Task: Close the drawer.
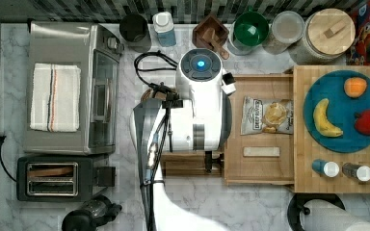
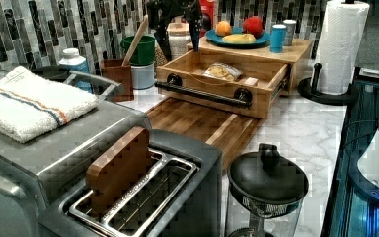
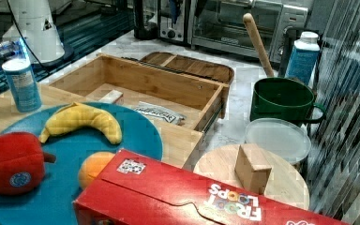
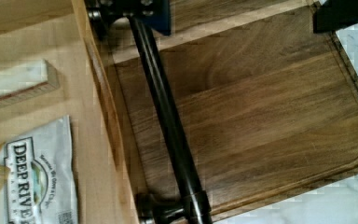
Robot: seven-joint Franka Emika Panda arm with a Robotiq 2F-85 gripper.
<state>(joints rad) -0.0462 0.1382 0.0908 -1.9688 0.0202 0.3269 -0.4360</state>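
Top view: the drawer stands pulled well out of its bamboo cabinet, toward the top view's left, its tray holding a chip bag and a small pale block. A long black bar handle runs across the drawer's front, parallel to the front board; that is the drawer's long axis, and the closing push must go square to it, toward the cabinet. The white arm hangs directly over the drawer's front edge, so the drawer lies just beside and below the pincer, on the top view's right of it. The wrist view looks straight down on the handle, with the drawer's front board just beside it and a darker wooden cutting board spread beneath on the marble table. Dark parts at that picture's edge may be the pincer's fingers, and they are parted wide.

The left view shows what the top view hides under the arm: the handle's full length and both its black mounts. The right view shows the drawer's inside from behind a blue plate of toy fruit atop the cabinet. By the look of it, the drawer is not yet moving home and the whole push remains.
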